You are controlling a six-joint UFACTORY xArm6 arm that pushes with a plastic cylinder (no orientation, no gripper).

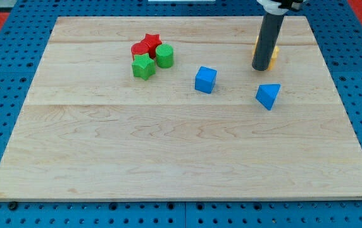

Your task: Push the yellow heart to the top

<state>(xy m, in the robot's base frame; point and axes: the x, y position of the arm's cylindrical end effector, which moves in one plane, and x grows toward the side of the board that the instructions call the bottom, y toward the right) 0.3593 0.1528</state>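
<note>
A yellow block (273, 55), mostly hidden behind my rod, sits near the view's top right of the wooden board (181, 152); its shape cannot be made out. My tip (260, 68) rests on the board right at that block's lower left side, touching or nearly touching it.
A blue triangular block (268, 95) lies just below my tip. A blue cube (205, 80) sits to the tip's left. At the upper left a red star (150, 43), a red block (138, 50), a green cylinder (164, 56) and a green star (143, 66) are clustered together.
</note>
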